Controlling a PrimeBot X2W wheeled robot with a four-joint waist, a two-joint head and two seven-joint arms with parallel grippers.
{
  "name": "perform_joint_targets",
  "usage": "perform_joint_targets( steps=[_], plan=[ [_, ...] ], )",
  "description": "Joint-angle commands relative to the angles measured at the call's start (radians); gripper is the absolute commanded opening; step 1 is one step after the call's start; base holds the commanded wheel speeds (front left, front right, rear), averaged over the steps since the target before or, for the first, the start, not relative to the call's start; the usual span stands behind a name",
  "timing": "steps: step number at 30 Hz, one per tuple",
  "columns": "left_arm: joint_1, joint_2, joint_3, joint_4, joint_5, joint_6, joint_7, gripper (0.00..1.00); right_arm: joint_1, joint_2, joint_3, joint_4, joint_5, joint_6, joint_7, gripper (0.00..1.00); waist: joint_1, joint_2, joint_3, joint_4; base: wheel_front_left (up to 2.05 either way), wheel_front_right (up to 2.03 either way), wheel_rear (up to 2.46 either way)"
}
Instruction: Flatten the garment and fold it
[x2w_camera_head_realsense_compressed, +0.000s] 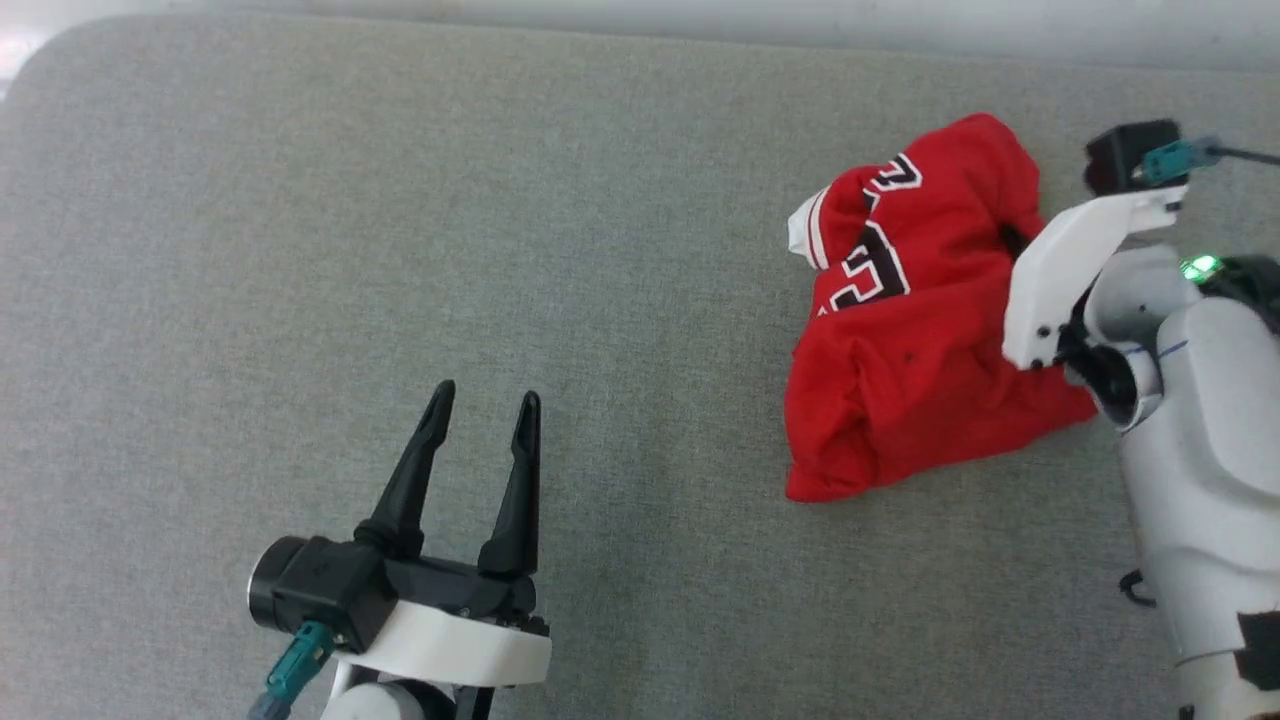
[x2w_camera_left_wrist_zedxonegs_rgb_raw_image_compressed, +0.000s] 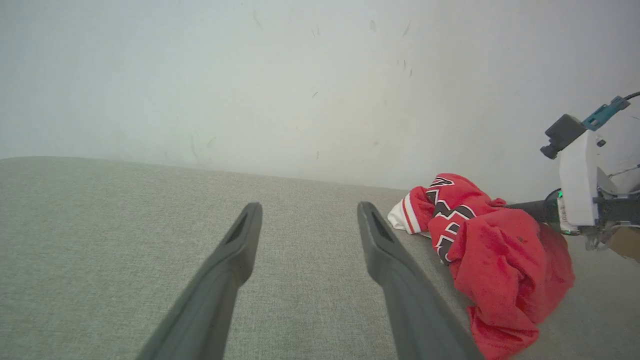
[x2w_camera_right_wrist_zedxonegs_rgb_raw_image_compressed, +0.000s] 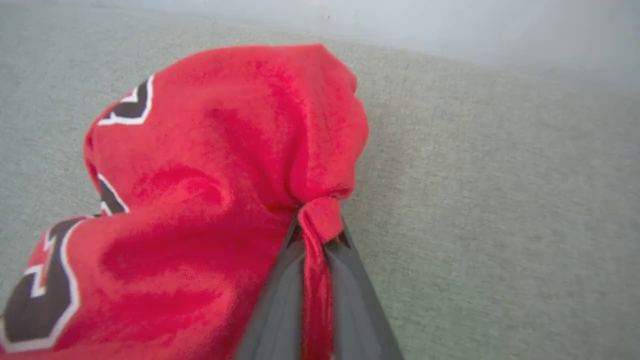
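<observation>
The garment (x2w_camera_head_realsense_compressed: 905, 340) lies bunched in a red heap at the right of the grey surface, black white-outlined print and a white striped sleeve showing at its upper left. In the right wrist view my right gripper (x2w_camera_right_wrist_zedxonegs_rgb_raw_image_compressed: 320, 232) is shut on a pinched fold of the garment (x2w_camera_right_wrist_zedxonegs_rgb_raw_image_compressed: 220, 165), red cloth squeezed between the dark fingers (x2w_camera_right_wrist_zedxonegs_rgb_raw_image_compressed: 280, 290). In the head view the right wrist (x2w_camera_head_realsense_compressed: 1075, 270) leans over the heap's right side, its fingertips hidden. My left gripper (x2w_camera_head_realsense_compressed: 485, 400) stands open at the lower left, well apart from the garment (x2w_camera_left_wrist_zedxonegs_rgb_raw_image_compressed: 495, 250), nothing between its fingers (x2w_camera_left_wrist_zedxonegs_rgb_raw_image_compressed: 235, 245).
A grey fabric-covered surface (x2w_camera_head_realsense_compressed: 400, 250) spreads under everything, with a rounded corner at the far left. A pale wall (x2w_camera_left_wrist_zedxonegs_rgb_raw_image_compressed: 300, 75) runs along its back edge. The right arm's white forearm (x2w_camera_head_realsense_compressed: 1210, 450) stands at the right edge.
</observation>
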Motion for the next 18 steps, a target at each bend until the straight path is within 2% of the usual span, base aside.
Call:
perform_joint_targets(
  steps=[1,6,10,13,18],
  plan=[
    [-0.004,-0.003,0.001,0.003,-0.011,0.006,-0.005,1.00,-0.029,-0.006,-0.010,-0.008,-0.011,-0.001,-0.017,0.00,-0.0001,0.0000,-0.036,-0.015,0.00,0.00,0.00],
    [0.023,-0.003,-0.004,0.011,-0.013,0.011,-0.005,1.00,-0.079,-0.024,-0.045,-0.069,-0.036,-0.001,-0.075,0.00,-0.0001,0.0000,-0.117,-0.024,0.00,0.00,0.00],
    [0.050,-0.003,-0.009,0.015,-0.013,0.016,-0.005,1.00,-0.098,-0.019,-0.007,-0.144,-0.025,-0.001,-0.066,0.00,-0.0001,0.0000,-0.171,-0.024,0.00,0.00,0.00],
    [0.072,-0.003,-0.008,0.017,-0.015,0.018,-0.005,1.00,-0.083,-0.008,0.089,-0.200,0.003,-0.001,-0.032,0.00,-0.0001,0.0000,-0.197,-0.024,0.00,0.00,0.00],
    [0.093,-0.003,-0.013,0.019,-0.024,0.019,-0.005,1.00,0.022,0.021,0.333,-0.270,0.107,-0.001,0.046,0.00,-0.0001,0.0000,-0.211,-0.016,0.00,0.00,0.00]
  ],
)
